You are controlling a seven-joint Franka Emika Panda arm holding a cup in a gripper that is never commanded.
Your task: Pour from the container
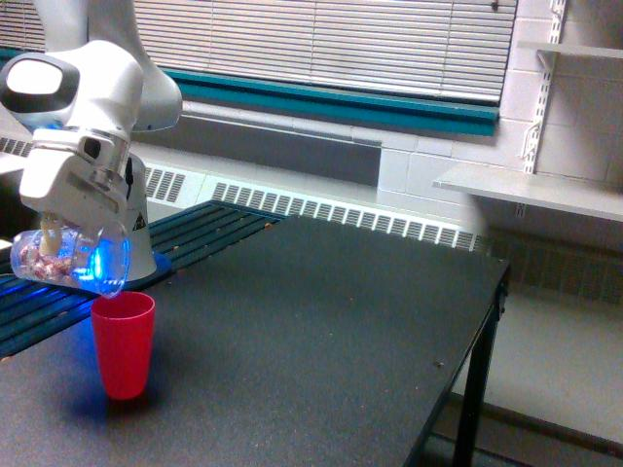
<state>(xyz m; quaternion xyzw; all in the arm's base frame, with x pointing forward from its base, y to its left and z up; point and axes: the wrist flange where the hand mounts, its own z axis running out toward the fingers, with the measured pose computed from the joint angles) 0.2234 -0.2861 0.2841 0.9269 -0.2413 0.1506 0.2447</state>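
A wide black surface (321,331) fills most of the scene, running from the near left to a corner at the right, where a black leg drops to the floor. Behind it, along the far wall, a window with closed white blinds (321,44) sits above a teal sill (341,102), and a long white radiator grille (341,216) runs below that. At the far right, white shelves (545,190) hang on a painted block wall.

At the left stands the white robot arm (92,88), its bulky wrist bent downward. Its gripper (60,241) is closed around the container (70,261), a clear plastic tumbler tipped nearly onto its side, with its open mouth facing right and slightly down. Small pinkish-white pieces lie along the lower wall inside it, and a blue glow shines through the plastic. The fingers themselves are hard to make out through the clear wall, though the tumbler hangs from them in the air.

Directly below the tumbler's mouth, a red cup (124,344) stands upright on the surface near the left edge. The mouth hovers just above the red cup's rim without touching it.
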